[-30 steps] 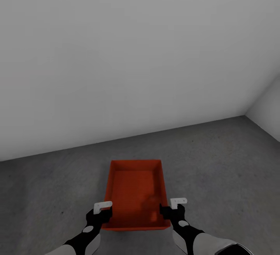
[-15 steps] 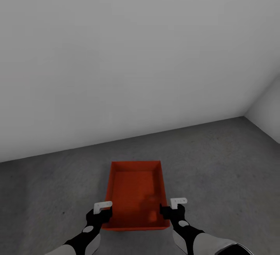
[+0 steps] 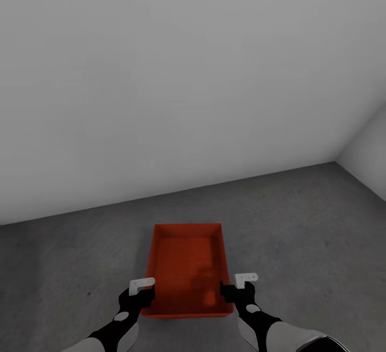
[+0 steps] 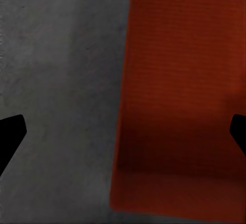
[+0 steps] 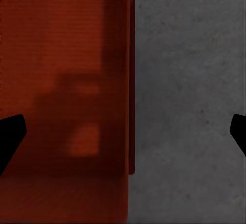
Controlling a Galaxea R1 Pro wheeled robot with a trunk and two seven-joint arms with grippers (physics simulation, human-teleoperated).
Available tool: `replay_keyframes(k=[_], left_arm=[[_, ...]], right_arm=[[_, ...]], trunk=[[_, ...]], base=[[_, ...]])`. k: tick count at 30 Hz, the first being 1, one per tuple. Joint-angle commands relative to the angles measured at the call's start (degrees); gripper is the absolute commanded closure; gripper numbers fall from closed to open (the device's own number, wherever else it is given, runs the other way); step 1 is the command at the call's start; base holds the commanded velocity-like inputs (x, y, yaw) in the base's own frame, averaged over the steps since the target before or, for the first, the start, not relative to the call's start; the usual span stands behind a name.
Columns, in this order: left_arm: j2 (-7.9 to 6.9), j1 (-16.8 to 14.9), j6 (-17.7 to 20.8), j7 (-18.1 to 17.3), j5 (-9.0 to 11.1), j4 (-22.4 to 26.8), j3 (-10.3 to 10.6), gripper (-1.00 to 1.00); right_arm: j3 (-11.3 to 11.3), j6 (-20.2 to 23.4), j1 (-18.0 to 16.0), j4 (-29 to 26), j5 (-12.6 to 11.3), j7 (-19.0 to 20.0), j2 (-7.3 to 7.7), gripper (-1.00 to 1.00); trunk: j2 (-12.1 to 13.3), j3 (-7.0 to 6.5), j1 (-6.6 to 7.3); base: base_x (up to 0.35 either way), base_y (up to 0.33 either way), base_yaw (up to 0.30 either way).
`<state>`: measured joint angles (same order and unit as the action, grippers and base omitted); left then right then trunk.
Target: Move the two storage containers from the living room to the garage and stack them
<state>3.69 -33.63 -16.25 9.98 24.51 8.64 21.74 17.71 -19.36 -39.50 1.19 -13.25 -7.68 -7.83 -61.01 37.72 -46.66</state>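
One orange-red storage container [image 3: 185,269] lies low over the grey concrete floor [image 3: 300,223] of the garage, lengthwise in front of me. I cannot tell whether it touches the floor. My left gripper [image 3: 141,292] is open and straddles the container's left wall near its close corner. My right gripper [image 3: 239,287] is open astride the right wall. In the left wrist view the container [image 4: 179,96] and bare floor lie between the gripper's [image 4: 123,137] wide-apart dark fingertips. The right wrist view shows the same for the container [image 5: 66,96] and that gripper [image 5: 123,137].
A plain pale grey wall [image 3: 182,73] stands a short way beyond the container. A second wall [image 3: 370,153] meets it at the right corner. Bare concrete spreads to both sides of the container.
I have risen slightly, the container's far rim lower in the picture. Both grippers have risen with me and stayed open.
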Motion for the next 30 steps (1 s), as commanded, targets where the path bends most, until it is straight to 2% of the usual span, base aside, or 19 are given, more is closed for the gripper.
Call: replay_keyframes(k=[1, 30], left_arm=[[0.00, 0.0, -0.2, 0.3, 0.4, 0.0, 0.5, -1.00], [0.00, 0.0, -0.4, 0.3, 0.5, 0.0, 0.5, -1.00]], right_arm=[[0.5, -0.2, -0.1, 0.1, -0.5, -0.1, -0.05, -1.00], [0.5, -0.2, -0.1, 0.1, -0.4, -0.1, -0.03, -1.00]], trunk=[[0.4, -0.14, 0.22], [12.0, -5.35, 6.59]], base=[[0.000, 0.000, 0.000], [0.000, 0.000, 0.000]])
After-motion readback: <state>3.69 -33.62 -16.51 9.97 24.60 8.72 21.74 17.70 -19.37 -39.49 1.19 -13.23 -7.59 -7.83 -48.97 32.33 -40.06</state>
